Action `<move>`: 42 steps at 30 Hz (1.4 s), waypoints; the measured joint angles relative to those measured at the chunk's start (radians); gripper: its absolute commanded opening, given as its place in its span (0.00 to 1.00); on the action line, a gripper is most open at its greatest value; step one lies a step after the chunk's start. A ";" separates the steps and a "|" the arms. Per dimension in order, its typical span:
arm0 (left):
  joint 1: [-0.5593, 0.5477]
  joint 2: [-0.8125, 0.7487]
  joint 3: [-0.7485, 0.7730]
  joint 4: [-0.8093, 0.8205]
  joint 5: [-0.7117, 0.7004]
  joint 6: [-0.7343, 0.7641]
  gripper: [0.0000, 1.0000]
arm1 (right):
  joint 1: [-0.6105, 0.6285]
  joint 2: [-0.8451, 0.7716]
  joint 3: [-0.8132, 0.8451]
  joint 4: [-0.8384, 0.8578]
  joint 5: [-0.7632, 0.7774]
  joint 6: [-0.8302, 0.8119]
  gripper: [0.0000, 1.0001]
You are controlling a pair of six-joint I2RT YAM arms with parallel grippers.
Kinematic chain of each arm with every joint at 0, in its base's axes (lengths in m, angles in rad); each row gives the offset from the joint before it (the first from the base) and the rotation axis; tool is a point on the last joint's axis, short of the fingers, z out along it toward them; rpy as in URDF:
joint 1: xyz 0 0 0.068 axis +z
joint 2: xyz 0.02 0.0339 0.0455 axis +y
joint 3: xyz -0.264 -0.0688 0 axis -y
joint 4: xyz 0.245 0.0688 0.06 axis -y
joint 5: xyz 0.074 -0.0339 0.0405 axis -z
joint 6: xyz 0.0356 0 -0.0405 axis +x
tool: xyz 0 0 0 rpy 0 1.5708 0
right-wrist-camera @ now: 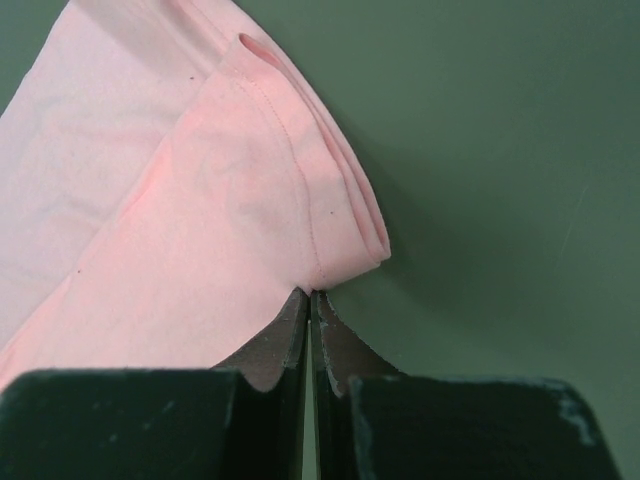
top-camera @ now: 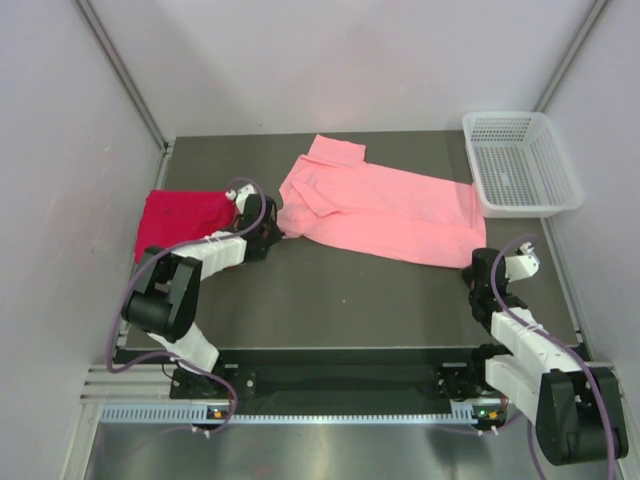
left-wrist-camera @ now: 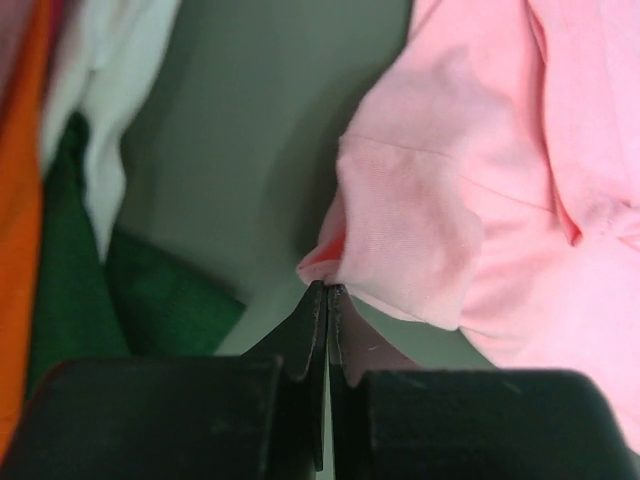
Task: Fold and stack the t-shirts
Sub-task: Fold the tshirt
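Observation:
A light salmon-pink t-shirt (top-camera: 385, 210) lies partly folded across the middle of the table. My left gripper (top-camera: 272, 232) is at its left edge, jaws shut with a pinch of pink cloth (left-wrist-camera: 400, 230) at the tips (left-wrist-camera: 327, 288). My right gripper (top-camera: 478, 268) is at the shirt's near right corner, jaws shut on the folded hem (right-wrist-camera: 300, 200) at the tips (right-wrist-camera: 312, 293). A folded magenta-red t-shirt (top-camera: 185, 220) lies at the left, just behind the left arm. Orange cloth (left-wrist-camera: 15, 200) shows at the left edge of the left wrist view.
A white plastic mesh basket (top-camera: 520, 165) stands at the back right corner. White cloth (left-wrist-camera: 110, 80) and green cloth (left-wrist-camera: 80, 300) lie next to the orange one. Grey walls close in the table on both sides and at the back.

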 measured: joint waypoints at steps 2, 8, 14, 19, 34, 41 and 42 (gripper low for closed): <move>0.015 0.000 0.005 -0.012 -0.007 0.007 0.00 | -0.002 0.000 0.000 0.000 0.000 0.000 0.00; 0.048 -0.038 0.009 -0.090 -0.084 0.026 0.00 | -0.011 -0.001 0.000 -0.001 -0.003 0.000 0.00; 0.063 -0.122 0.017 -0.166 -0.184 0.037 0.00 | -0.021 -0.018 0.000 -0.007 -0.004 0.000 0.00; 0.064 -0.146 0.026 -0.211 -0.228 0.046 0.66 | -0.024 -0.024 0.000 -0.011 -0.004 0.000 0.00; 0.006 -0.346 -0.156 -0.093 0.032 -0.053 0.70 | -0.027 -0.028 0.000 -0.014 -0.010 -0.003 0.00; -0.062 -0.315 -0.264 0.051 0.082 -0.169 0.68 | -0.028 -0.028 0.000 -0.014 -0.011 -0.007 0.00; -0.062 -0.299 -0.272 0.080 0.082 -0.190 0.68 | -0.028 -0.028 0.000 -0.014 -0.011 -0.007 0.00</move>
